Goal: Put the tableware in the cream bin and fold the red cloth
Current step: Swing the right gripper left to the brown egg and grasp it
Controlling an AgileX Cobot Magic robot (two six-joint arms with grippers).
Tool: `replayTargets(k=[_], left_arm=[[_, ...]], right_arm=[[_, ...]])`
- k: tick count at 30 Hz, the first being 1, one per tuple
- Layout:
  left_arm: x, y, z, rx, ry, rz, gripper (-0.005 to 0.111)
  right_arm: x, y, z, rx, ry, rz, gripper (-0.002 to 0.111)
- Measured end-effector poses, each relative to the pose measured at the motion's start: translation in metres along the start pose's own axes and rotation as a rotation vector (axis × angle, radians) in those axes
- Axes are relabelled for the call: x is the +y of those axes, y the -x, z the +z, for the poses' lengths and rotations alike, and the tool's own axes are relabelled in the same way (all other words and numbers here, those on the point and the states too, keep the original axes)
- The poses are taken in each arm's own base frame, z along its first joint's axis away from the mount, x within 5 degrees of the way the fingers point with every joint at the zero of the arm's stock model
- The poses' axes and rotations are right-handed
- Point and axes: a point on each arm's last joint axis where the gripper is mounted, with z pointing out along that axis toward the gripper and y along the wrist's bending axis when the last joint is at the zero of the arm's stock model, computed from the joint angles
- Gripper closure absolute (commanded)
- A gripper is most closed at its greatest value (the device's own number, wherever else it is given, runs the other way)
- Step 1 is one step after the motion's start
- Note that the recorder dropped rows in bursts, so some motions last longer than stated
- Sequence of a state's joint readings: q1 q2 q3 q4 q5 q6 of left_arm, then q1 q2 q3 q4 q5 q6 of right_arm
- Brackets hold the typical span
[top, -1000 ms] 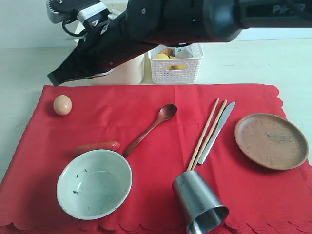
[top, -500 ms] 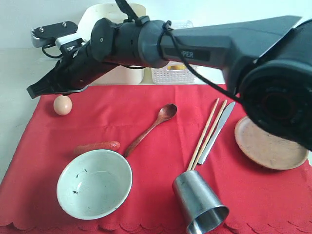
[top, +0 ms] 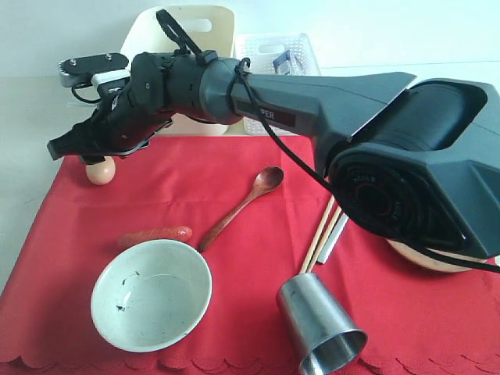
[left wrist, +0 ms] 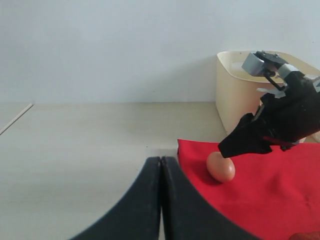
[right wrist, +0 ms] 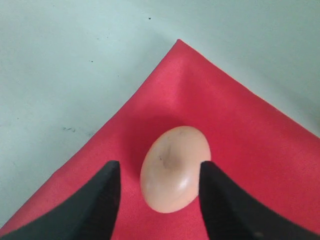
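Note:
My right arm reaches across to the far left corner of the red cloth [top: 258, 250]. Its gripper [top: 72, 150] [right wrist: 159, 172] is open, one finger on each side of an egg [top: 100, 170] [right wrist: 175, 167] lying on the cloth, not touching it. On the cloth lie a pale green bowl [top: 151, 293], a steel cup [top: 320, 322] on its side, a wooden spoon [top: 242, 205], chopsticks [top: 320, 233] and a knife [top: 336, 238]. The arm hides most of the wooden plate [top: 437, 264]. The cream bin [top: 191, 27] stands behind the cloth. My left gripper [left wrist: 161, 162] is shut and empty, above bare table beside the cloth's corner.
A sausage [top: 155, 234] lies just behind the bowl. A white perforated basket [top: 273, 47] stands to the right of the cream bin. The right arm's black body spans the scene over the cloth's back and right side. Pale table [left wrist: 90, 140] lies left of the cloth.
The right arm has swung left and down from in front of the bins to the egg, and its jaws have opened around it. The arm now covers most of the plate and knife.

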State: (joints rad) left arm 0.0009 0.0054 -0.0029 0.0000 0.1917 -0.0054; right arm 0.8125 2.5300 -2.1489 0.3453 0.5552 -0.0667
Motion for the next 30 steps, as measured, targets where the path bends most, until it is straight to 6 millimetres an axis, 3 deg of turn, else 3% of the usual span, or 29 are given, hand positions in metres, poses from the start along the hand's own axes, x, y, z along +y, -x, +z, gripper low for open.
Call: replayTargets(k=[4,14,21,30], left_arm=[[0.000,0.000,0.000,0.000,0.000,0.000,0.104],[0.000,0.000,0.000,0.000,0.000,0.000,0.104],[0.000,0.000,0.000,0.000,0.000,0.000,0.104],[0.000,0.000,0.000,0.000,0.000,0.000,0.104]], right_arm=[[0.000,0.000,0.000,0.002,-0.002,-0.016,0.040],[-0.005,-0.017,0.019,0.045,-0.007,-0.071,0.040],[0.012,-0.019,0.027,-0.011,0.005,-0.147,0.040],[0.005,-0.026,0.036,0.003,-0.015,-0.169,0.041]])
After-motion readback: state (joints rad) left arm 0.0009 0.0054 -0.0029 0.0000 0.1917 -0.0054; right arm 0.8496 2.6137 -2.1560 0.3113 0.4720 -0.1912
